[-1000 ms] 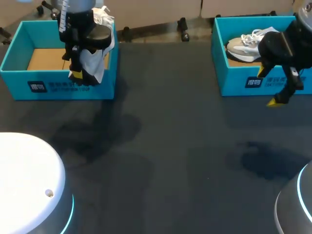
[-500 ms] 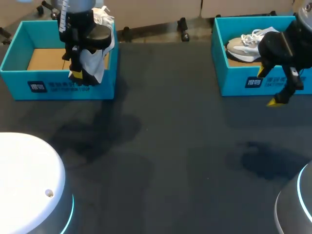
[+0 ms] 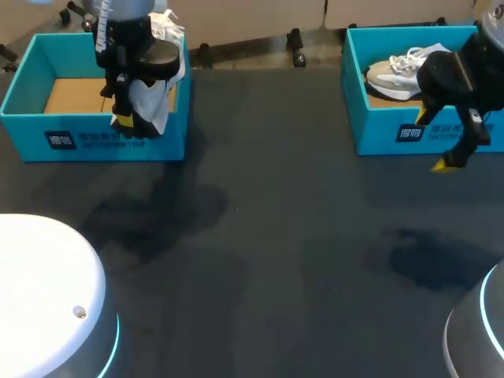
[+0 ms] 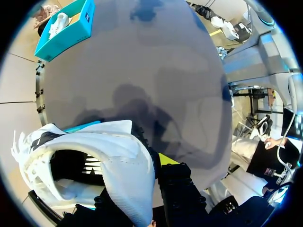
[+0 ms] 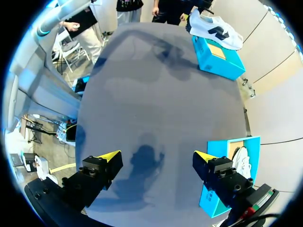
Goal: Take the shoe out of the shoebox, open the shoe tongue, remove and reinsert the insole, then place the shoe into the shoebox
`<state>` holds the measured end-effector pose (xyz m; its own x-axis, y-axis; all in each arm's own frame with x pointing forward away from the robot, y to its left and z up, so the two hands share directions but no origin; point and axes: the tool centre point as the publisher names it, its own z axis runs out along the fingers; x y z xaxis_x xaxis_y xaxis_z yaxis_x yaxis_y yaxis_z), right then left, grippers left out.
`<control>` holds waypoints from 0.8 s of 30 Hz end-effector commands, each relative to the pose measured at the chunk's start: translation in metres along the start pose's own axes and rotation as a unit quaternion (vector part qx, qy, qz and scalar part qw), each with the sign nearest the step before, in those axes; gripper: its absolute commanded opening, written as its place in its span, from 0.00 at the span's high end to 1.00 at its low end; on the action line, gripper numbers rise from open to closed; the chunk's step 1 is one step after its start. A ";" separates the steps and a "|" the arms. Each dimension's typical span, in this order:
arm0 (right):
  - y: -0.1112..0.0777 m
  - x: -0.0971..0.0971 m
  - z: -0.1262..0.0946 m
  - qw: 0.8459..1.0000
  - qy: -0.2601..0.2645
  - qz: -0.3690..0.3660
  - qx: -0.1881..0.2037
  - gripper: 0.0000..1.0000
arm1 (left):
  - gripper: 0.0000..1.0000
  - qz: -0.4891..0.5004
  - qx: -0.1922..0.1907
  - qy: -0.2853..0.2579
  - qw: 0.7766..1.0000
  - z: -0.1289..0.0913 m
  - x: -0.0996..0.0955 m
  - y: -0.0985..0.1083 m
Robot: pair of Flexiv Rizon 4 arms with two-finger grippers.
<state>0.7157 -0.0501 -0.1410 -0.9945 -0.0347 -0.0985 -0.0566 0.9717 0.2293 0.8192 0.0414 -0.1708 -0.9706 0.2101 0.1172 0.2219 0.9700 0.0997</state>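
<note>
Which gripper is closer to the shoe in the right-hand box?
Right. The right gripper hangs in front of the shoe and its box; the left gripper is across the table, holding a white shoe.

Left gripper [image 3: 126, 120] hangs pinched on the shoe [image 4: 118, 151]; right gripper [image 5: 157, 156] (angled downward) spreads its fingers wide.

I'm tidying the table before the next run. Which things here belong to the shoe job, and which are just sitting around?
In use: white shoe held up in the left gripper; left shoebox below it.
Idle, it seems: right shoebox; grey-and-white shoe lying inside it; right gripper, open and empty in front of that box.
</note>
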 end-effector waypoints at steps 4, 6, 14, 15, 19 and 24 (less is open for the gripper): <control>0.001 -0.002 0.001 1.000 0.002 0.001 0.001 0.00 | 1.00 0.009 -0.001 -0.003 1.000 0.000 0.005 -0.006; 0.001 -0.002 0.001 1.000 0.002 0.001 0.001 0.00 | 1.00 0.015 0.000 -0.002 1.000 0.000 0.007 -0.009; 0.001 -0.002 0.001 1.000 0.002 0.001 0.001 0.00 | 1.00 -0.038 0.009 0.006 0.999 -0.004 -0.020 0.031; 0.001 -0.002 0.001 1.000 0.002 0.001 0.001 0.00 | 1.00 -0.043 0.011 0.005 0.999 -0.005 -0.022 0.034; 0.001 -0.002 0.001 1.000 0.002 0.001 0.001 0.00 | 1.00 -0.055 0.013 0.005 0.998 -0.003 -0.029 0.042; 0.001 -0.002 0.001 1.000 0.002 0.001 0.001 0.00 | 1.00 -0.062 0.010 0.006 0.998 0.001 -0.034 0.055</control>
<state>0.7158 -0.0501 -0.1410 -0.9946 -0.0344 -0.0984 -0.0563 0.9717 0.2293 0.8589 0.0827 -0.1700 -0.9896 0.0881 0.1139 0.0993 0.9903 0.0975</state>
